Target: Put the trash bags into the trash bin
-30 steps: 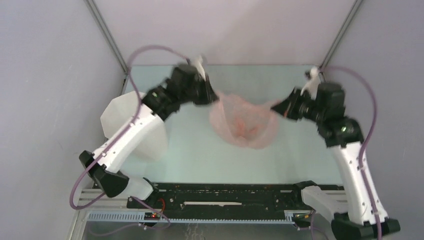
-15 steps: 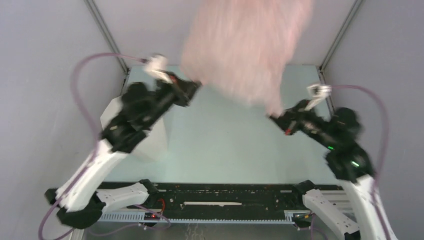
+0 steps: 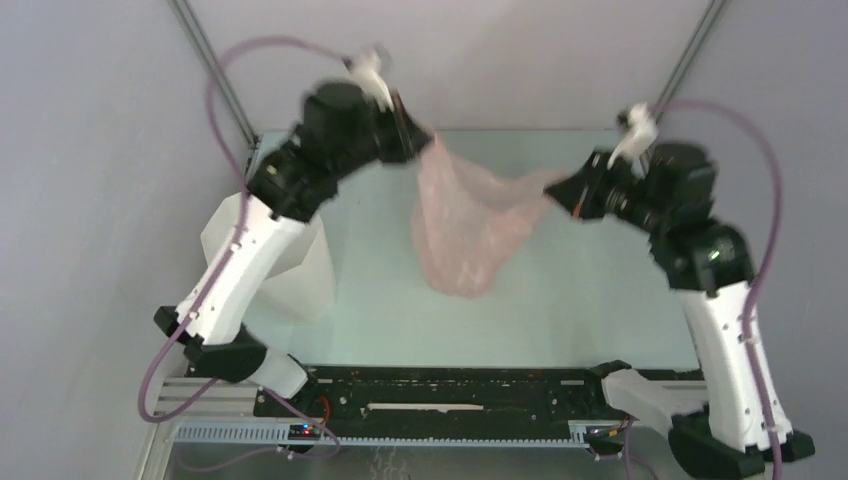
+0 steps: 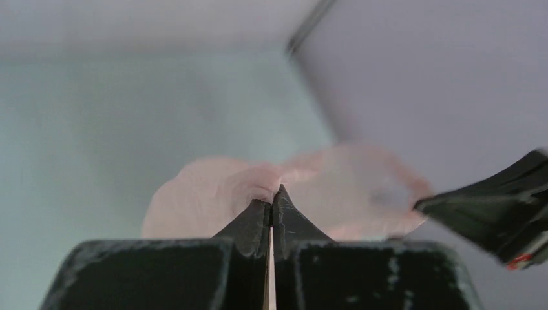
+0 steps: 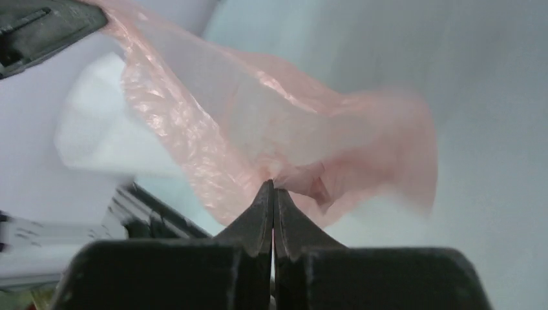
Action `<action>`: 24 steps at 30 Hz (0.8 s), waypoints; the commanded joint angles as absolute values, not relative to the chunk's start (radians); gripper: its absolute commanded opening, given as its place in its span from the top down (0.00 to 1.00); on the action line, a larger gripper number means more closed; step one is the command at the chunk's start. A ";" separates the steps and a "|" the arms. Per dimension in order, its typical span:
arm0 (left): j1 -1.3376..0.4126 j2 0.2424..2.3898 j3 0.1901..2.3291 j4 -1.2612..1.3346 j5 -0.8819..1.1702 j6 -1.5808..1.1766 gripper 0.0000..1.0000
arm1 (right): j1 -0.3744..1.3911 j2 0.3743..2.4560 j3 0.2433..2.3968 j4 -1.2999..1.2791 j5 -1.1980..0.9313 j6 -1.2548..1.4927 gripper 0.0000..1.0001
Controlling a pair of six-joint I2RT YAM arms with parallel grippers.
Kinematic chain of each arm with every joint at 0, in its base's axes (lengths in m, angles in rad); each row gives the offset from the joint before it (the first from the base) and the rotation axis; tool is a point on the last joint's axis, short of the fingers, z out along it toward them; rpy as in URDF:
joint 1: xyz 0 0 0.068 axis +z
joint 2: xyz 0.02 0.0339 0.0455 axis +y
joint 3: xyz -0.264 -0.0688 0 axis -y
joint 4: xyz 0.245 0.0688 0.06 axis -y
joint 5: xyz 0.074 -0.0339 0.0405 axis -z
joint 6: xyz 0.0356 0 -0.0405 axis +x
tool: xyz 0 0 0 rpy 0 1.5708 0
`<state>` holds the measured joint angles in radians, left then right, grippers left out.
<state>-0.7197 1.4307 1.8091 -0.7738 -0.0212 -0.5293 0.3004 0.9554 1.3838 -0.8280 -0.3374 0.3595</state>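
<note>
Firmly closed, my left fingers [image 4: 253,225] and right fingers [image 5: 258,221] each pinch an edge of the bag [image 3: 462,230], which hangs stretched between them above the counter [image 3: 600,290].

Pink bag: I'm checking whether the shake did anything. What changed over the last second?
The bag was flung up toward the camera, then dropped back. It now hangs longer and narrower between the grippers. The left gripper ended higher in the top view than it started. Nothing was let go: it and the right gripper stayed shut on the bag. The bin stayed at the left.
</note>
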 commanded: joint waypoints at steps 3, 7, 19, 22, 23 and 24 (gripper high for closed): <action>-0.678 1.542 2.539 -0.776 0.059 -0.520 1.00 | 0.273 1.178 2.102 -0.989 -0.416 0.277 1.00; -0.683 1.277 1.815 -0.503 0.030 -0.595 1.00 | 0.277 1.043 1.789 -0.859 -0.438 0.329 1.00; -0.820 1.104 1.122 -0.450 0.082 -0.710 1.00 | 0.329 0.564 0.845 -0.671 -0.421 0.503 1.00; -0.819 1.154 1.263 -0.476 0.052 -0.639 1.00 | 0.248 0.704 0.925 -0.755 -0.487 0.389 1.00; -0.818 1.172 1.288 -0.471 0.052 -0.634 1.00 | 0.229 0.757 0.952 -0.790 -0.499 0.358 1.00; -0.818 1.186 1.310 -0.463 0.051 -0.635 1.00 | 0.219 0.807 0.976 -0.815 -0.484 0.336 1.00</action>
<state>-0.8265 1.1950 1.1294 -0.5621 0.1047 -0.7017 0.2752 0.6434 0.8726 -0.7837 -0.4805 0.4488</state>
